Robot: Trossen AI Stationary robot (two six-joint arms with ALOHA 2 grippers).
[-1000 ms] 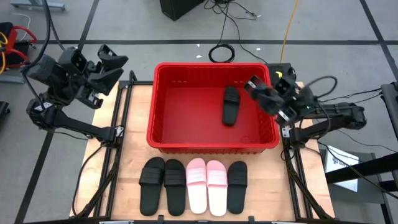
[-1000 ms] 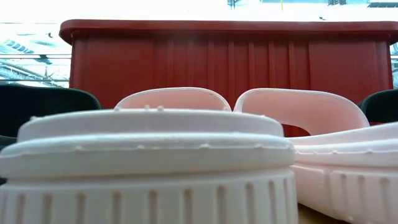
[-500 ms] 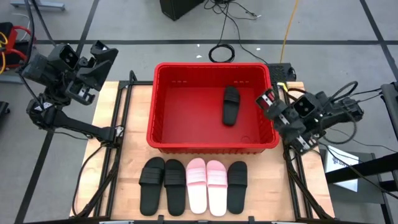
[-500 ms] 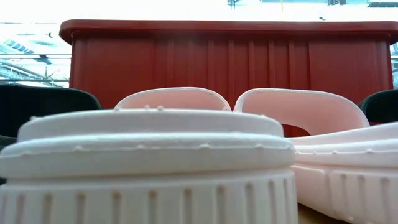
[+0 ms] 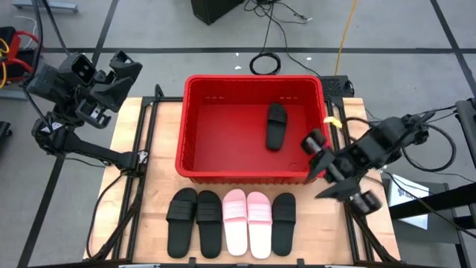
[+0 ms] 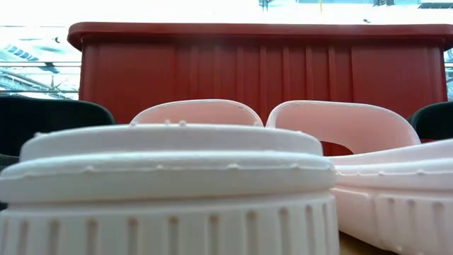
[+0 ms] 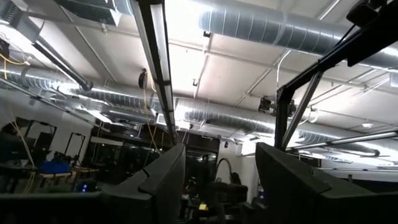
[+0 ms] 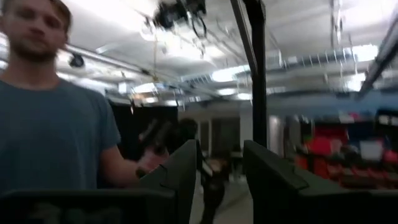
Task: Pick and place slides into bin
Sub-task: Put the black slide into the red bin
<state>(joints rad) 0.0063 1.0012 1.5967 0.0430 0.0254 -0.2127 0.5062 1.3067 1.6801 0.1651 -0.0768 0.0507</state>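
The red bin [image 5: 253, 167] stands at the table's middle, with one black slide [image 5: 276, 125] lying flat on its floor toward the right wall. Five slides lie side by side on their soles near the table's near edge: two black [image 5: 195, 222], two pink [image 5: 248, 222] and one black [image 5: 283, 222]. The pink slides [image 6: 212, 177] fill the low view, with the bin [image 6: 262, 64] behind them. My right gripper [image 5: 320, 167] is open and empty at the bin's near right corner, above the table. My left gripper [image 5: 123, 71] is open and empty, raised at the far left.
Both wrist views look up into the room: the left wrist view shows ceiling ducts past the open fingers [image 7: 155, 180], and the right wrist view shows a person in a blue shirt [image 8: 56, 130]. Cables lie on the floor beyond the table's far edge [image 5: 265, 63]. Bare wood shows on both sides of the row of slides.
My right gripper has swung from above the bin's right rim toward the table's near edge, to the bin's near right corner, turning as it went. It has stayed empty. My left gripper has turned a little in place. The slides have not moved.
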